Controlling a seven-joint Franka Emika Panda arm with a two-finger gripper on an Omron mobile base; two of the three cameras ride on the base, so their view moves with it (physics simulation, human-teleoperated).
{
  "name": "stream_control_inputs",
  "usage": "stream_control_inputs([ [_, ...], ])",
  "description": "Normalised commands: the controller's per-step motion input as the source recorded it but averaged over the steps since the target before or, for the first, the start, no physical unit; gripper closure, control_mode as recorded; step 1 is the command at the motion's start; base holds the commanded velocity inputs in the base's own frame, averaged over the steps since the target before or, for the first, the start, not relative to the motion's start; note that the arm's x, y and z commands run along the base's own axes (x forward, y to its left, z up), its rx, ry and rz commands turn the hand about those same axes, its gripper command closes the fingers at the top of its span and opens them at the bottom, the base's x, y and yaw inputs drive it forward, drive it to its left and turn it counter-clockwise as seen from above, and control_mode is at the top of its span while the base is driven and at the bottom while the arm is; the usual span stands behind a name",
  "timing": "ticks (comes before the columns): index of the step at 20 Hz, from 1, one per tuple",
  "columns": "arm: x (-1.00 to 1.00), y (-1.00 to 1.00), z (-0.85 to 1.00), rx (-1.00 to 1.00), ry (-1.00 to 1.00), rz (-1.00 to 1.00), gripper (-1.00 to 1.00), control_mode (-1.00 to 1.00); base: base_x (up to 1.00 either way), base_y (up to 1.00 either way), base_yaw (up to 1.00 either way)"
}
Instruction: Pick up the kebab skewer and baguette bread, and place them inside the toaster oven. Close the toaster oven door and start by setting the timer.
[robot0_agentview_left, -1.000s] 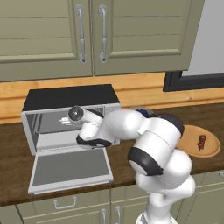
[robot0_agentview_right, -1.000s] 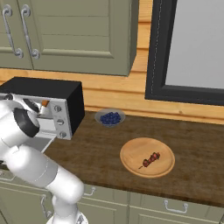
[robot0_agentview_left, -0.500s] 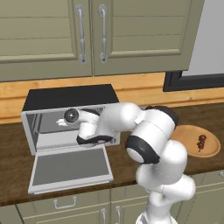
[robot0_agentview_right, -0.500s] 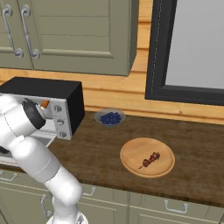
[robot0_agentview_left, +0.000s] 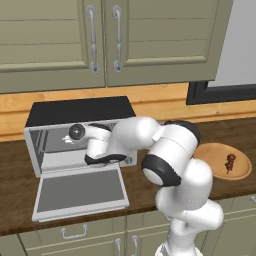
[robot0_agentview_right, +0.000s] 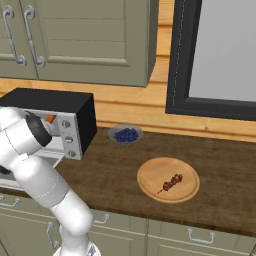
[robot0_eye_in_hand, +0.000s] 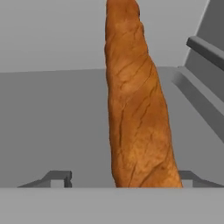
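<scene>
One white arm reaches into the open oven (robot0_agentview_left: 80, 112) on the dark wooden table (robot0_agentview_right: 115, 170), its wrist and hand inside the cavity above the lowered door (robot0_agentview_left: 80, 192). In the hand view the baguette (robot0_eye_in_hand: 138, 109) runs lengthwise from the bottom edge up and away along the grey oven floor, with grey walls and a side rail around it. The gripper's fingertips are hidden in that view, and the base views hide them behind the arm, so whether the gripper is open or closed on the loaf cannot be told. The door lies flat, glass window up, in front of the oven. Seen from the right, the oven's silver knob panel (robot0_agentview_right: 67, 135) faces forward beside the arm's elbow. Well apart to the right, the skewer (robot0_agentview_right: 171, 183) lies on a round wooden plate (robot0_agentview_right: 150, 186), dark red chunks along a thin stick. A small bowl of blueberries (robot0_agentview_right: 125, 134) sits between oven and plate, near the wooden backsplash. Green cabinets (robot0_agentview_left: 100, 40) hang above the oven, and a dark-framed window (robot0_agentview_right: 215, 55) stands to the right.
</scene>
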Motion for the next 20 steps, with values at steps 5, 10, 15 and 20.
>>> stream_control_inputs([
  [5,-0.01,0.0,0.0,0.0,0.0,0.0,-1.0,-1.0,0.0,0.0,0.0],
  [10,-0.31,-0.04,0.06,0.0,-0.02,0.0,-1.0,-1.0,0.0,0.0,0.0],
  [15,-0.19,-0.07,0.16,0.01,-0.03,0.0,-1.0,-1.0,0.0,0.0,0.0],
  [20,0.0,-0.07,0.18,0.02,0.0,0.0,-1.0,-1.0,0.0,0.0,0.0],
])
